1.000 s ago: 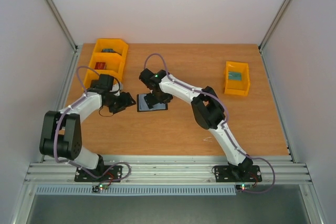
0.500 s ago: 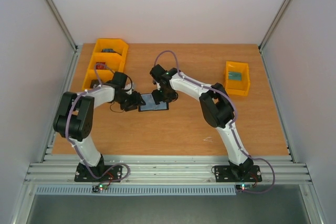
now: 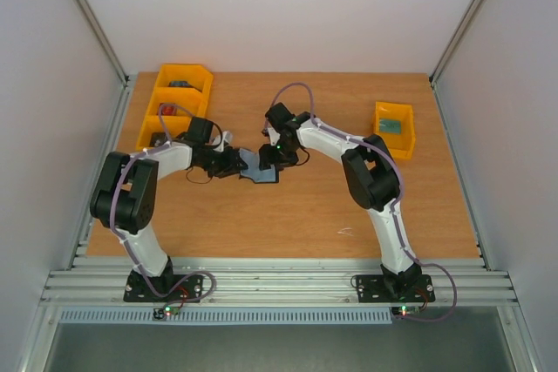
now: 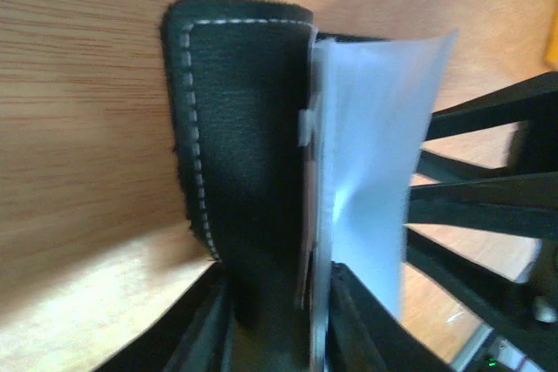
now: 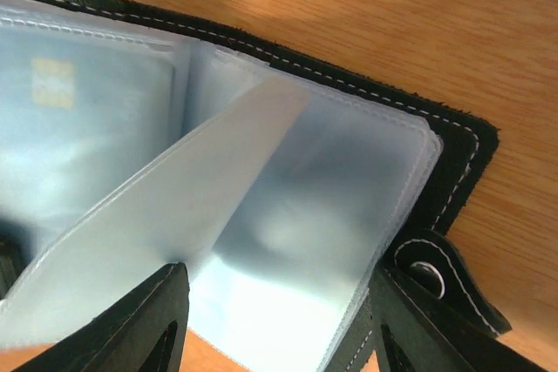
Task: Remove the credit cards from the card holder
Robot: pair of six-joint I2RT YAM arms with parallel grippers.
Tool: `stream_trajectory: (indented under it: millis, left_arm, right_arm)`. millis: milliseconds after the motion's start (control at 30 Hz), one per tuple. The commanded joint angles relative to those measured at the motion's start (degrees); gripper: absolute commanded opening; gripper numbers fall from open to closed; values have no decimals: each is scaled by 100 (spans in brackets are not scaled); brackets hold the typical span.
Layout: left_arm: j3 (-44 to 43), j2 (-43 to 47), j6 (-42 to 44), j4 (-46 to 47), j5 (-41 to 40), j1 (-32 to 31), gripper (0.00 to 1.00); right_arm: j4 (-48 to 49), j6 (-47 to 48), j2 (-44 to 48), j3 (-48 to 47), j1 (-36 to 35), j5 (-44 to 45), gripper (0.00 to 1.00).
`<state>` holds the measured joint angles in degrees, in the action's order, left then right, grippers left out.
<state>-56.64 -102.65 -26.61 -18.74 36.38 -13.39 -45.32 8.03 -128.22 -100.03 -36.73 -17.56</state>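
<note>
On the brown wooden table [image 3: 305, 215], the stacked yellow plastic bins [image 3: 183, 93] at the left and the single yellow bin [image 3: 394, 132] at the right sit where they were a second ago. What has changed is in the middle. The left gripper [image 3: 234, 163], which then hung beside the small black bifold card holder [image 3: 260, 170], has reached its left edge and narrowed. In the left wrist view the stitched black cover runs down between its fingers, so it looks clamped on the holder.

The holder no longer lies flat – its left side has been lifted and looks tilted up. The right gripper [image 3: 270, 156] has narrowed too. Its fingers straddle the clear plastic sleeve pages [image 5: 261, 215], but I cannot tell whether they are pinching one.

A pale blue-white credit card [image 5: 70, 111] with a gold patch is still inside a sleeve – so the holder now seems braced, but no card is out yet.
</note>
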Motion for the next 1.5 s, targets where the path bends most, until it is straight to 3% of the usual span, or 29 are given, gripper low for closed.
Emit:
stream_trajectory:
  millis: [0, 167, 267, 500, 667, 767, 933, 1133, 1300, 1467]
  left_arm:
    - [226, 387, -66, 790, 424, -82, 26]
    - [268, 356, 21, 809, 424, -82, 7]
    - [263, 362, 119, 730, 361, -84, 1]
    - [477, 732, 451, 676, 25, -90, 0]
    - [550, 760, 578, 619, -114, -88, 0]
    - [596, 778, 548, 633, -105, -93, 0]
    - [656, 798, 521, 692, -101, -92, 0]
    - [687, 795, 512, 728, -119, -87, 0]
    - [719, 802, 473, 795, -74, -88, 0]
    - [690, 746, 451, 842, 52, -93, 0]
  right_arm:
    - [250, -327, -241, 503, -47, -1141, 56]
    - [287, -269, -132, 564, 2, -1264, 57]
    - [403, -354, 60, 706, 49, -1313, 60]
    - [86, -728, 848, 861, 378, -588, 68]
    - [-472, -459, 1185, 312, 43, 688, 70]
    - [-528, -434, 1244, -55, -211, 958, 72]
    - [516, -1204, 1170, 63, -221, -184, 74]
    - [524, -1623, 118, -468, -218, -964, 75]
    - [543, -1629, -175, -539, -180, -1206, 75]
    - [620, -1634, -467, -590, -176, -1582, 65]
